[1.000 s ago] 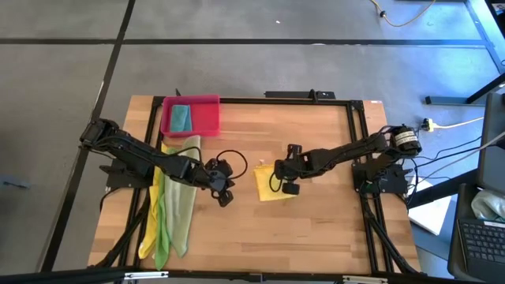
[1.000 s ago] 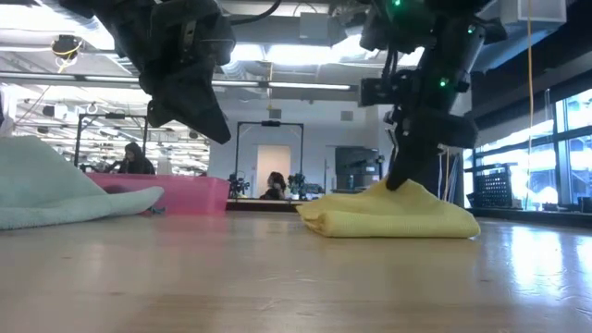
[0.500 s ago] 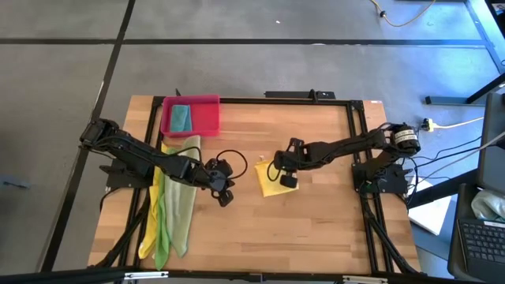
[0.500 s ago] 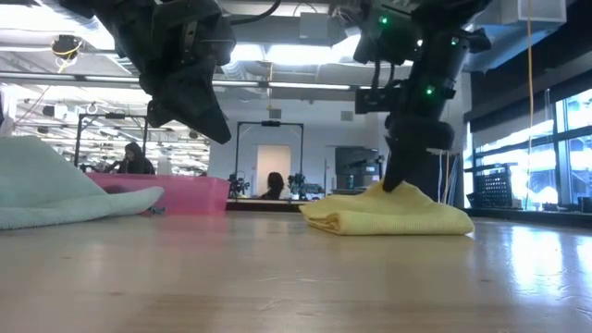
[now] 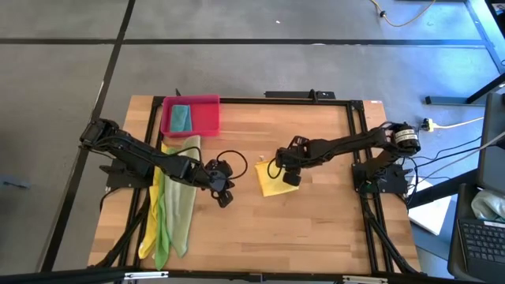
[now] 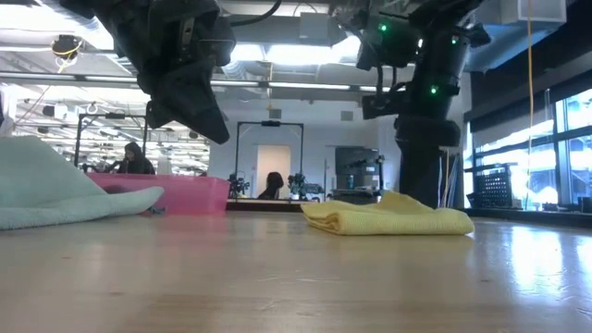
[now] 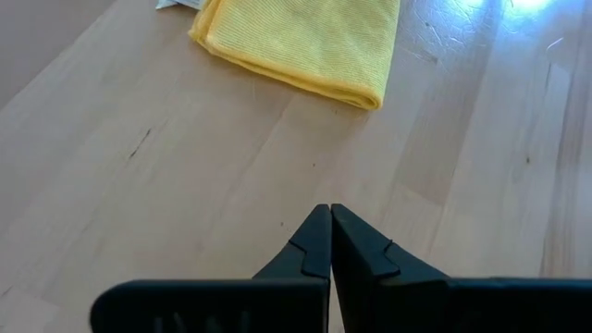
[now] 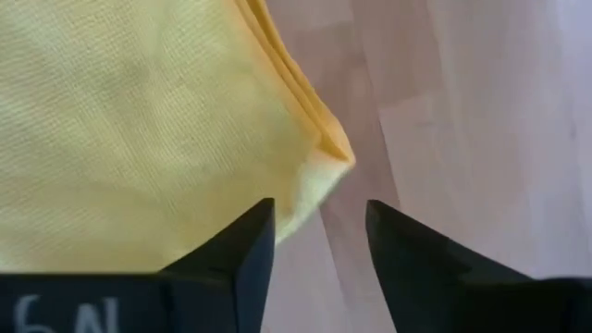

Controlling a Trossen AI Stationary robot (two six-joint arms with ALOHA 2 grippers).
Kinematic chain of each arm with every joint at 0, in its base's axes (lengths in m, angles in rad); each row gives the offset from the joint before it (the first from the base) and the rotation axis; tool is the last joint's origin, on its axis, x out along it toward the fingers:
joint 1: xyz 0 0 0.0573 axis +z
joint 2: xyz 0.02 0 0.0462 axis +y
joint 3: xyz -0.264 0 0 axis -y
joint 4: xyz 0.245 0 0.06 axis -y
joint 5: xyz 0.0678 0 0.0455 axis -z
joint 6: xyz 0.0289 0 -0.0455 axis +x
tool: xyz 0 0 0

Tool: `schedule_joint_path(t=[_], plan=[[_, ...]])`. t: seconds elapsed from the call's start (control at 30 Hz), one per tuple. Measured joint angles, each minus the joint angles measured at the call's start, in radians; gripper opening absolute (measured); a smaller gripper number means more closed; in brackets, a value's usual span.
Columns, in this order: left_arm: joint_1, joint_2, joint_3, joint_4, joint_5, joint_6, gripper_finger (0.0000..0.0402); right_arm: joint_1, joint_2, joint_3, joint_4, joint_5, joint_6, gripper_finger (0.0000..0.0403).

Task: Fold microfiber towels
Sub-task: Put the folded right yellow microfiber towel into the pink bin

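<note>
Near edge of table (image 5: pixel 316 237): bare wood.

Left side, front to back: heap of unfolded towels (image 5: pixel 170 209), yellow, bright green and pale olive, lying in long strips under the left arm.

Left gripper (image 5: pixel 224 192): hangs above bare wood just right of the heap, fingers pressed shut, holding nothing.

Centre: folded yellow towel (image 5: pixel 272 183), flat on the wood, layered edges showing, corner pointing between the right gripper's fingers (image 8: pixel 245 245).

Right gripper (image 5: pixel 289 175): over the yellow towel's right edge, fingers parted, nothing between them; seen from table height it shows no gap above the cloth.

Far left corner: pink tray (image 5: pixel 207 117), with a folded teal towel (image 5: pixel 181 118) lying inside, toward its left end.

Beyond the table: room with seated people, far off.
</note>
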Motion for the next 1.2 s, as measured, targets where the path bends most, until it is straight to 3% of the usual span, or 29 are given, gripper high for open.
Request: schedule_joint_path(t=[0.1,0.2,0.43,0.57,0.63,0.73,0.93,1.2], plan=[[0.0,0.0,0.0,0.0,0.0,0.0,0.0,0.0,-0.037,0.014,-0.018,-0.01,0.009,0.018],[0.0,0.0,0.0,0.0,0.0,0.001,0.0,-0.015,-0.095,0.017,0.006,-0.083,0.039,0.0181],[0.0,0.0,0.0,0.0,-0.001,0.004,0.0,-0.163,-0.189,-0.017,0.042,-0.465,0.132,0.0181],[0.0,0.0,0.0,0.0,-0.002,0.007,0.0,-0.244,-0.188,-0.131,0.085,-0.748,0.183,0.0181],[0.0,0.0,0.0,0.0,-0.002,0.003,0.0,-0.253,-0.188,-0.201,0.136,-0.821,0.224,0.0181],[-0.011,0.0,0.0,0.002,-0.002,-0.017,0.0,-0.23,-0.213,-0.289,0.205,-0.817,0.302,0.0181],[-0.052,0.0,0.0,-0.002,-0.002,-0.032,0.0,-0.161,-0.242,-0.403,0.445,-0.69,0.547,0.0182],[-0.1,0.0,0.0,-0.001,0.01,-0.038,0.0,-0.115,-0.242,-0.476,0.495,-0.547,0.664,0.0182]])
